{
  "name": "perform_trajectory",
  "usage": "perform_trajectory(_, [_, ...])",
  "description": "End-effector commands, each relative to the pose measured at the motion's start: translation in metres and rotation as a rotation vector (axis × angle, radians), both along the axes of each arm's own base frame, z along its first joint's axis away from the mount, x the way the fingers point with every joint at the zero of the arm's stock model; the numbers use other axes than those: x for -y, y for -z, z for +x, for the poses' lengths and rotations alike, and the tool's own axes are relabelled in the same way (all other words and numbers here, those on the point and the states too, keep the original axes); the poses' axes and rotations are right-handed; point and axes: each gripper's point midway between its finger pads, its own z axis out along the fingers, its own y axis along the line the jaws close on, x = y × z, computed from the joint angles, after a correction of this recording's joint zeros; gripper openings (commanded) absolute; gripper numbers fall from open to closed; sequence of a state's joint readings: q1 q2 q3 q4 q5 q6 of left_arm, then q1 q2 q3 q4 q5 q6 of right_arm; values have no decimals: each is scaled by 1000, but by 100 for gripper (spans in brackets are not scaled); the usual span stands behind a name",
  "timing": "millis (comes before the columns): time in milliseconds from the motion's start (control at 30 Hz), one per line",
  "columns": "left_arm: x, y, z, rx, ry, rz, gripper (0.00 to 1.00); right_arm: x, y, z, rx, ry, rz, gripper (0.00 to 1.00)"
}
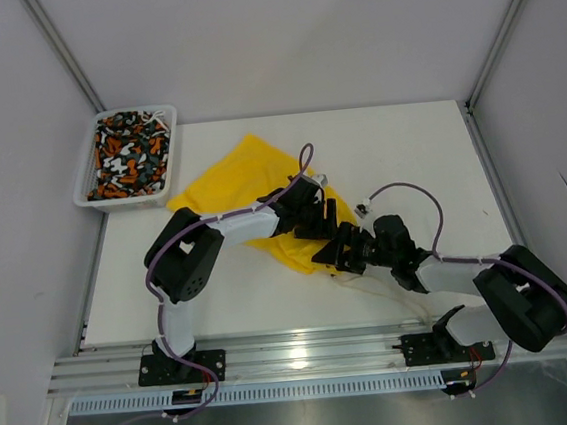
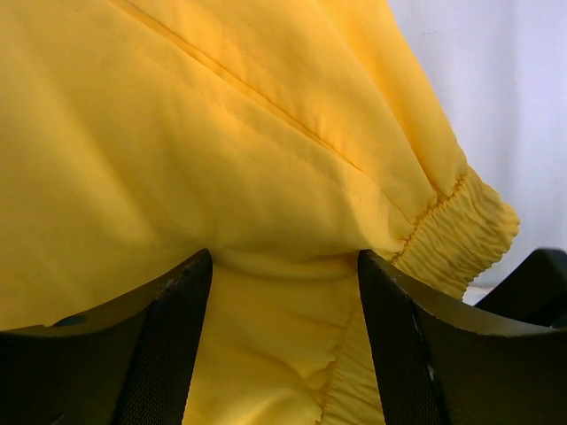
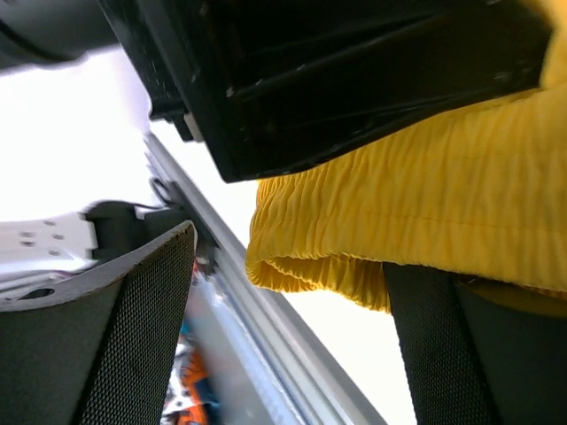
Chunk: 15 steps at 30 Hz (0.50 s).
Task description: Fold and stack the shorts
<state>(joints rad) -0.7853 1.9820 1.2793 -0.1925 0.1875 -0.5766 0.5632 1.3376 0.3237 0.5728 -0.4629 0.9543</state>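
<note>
**Both grippers at the near hem of the yellow shorts, neither closed on it**

The yellow shorts (image 1: 225, 183) lay spread and rumpled on the white table (image 1: 408, 150), roughly mid-table. Their near corner sat under the left gripper (image 1: 313, 210) and the right gripper (image 1: 329, 251), which were crowded close together.

In the left wrist view the left fingers (image 2: 168, 336) stood apart, with a ridge of yellow cloth bulging between them and the elastic waistband (image 2: 461, 230) just to one side. They had not clamped it. The right fingers (image 3: 142, 328) were also apart. The gathered hem hung beside one pad and the black body of the left gripper sat right above.

The step seemed to be taking hold for a first fold. To do it well, each gripper would want its own grip point, well apart along the same edge, biting both layers at the waistband rather than a loose single ply. The two would then lift evenly so the cloth carries over without twisting.

The main obstacle was the arms themselves, since at that spacing a closing or lifting move risked a knock between them.

The patterned shorts (image 1: 129, 155) sat heaped in the white mesh basket (image 1: 91, 196) at the far left corner, touching nothing else and not yet folded. The far edge of the yellow cloth lay near the basket.
</note>
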Motion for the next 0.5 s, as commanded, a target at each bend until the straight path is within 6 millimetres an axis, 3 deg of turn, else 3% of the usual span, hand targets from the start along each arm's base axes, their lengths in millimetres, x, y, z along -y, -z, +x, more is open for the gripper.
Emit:
perform_trajectory(0, [-8, 21, -10, -61, -8, 38, 71, -3, 8, -3, 65, -39, -133, 84])
perform_trajectory(167, [-9, 21, -11, -64, -9, 43, 71, -13, 23, -16, 150, -83, -322, 84])
perform_trajectory(233, [-11, 22, -12, -70, -9, 48, 71, -11, 26, -10, 200, -50, -402, 82])
perform_trajectory(367, [-13, 21, -13, -66, -16, 57, 71, -19, 33, -21, 264, -68, -498, 63])
perform_trajectory(467, [-15, 20, -13, -63, -16, 62, 71, -25, 34, -26, 322, -77, -535, 54])
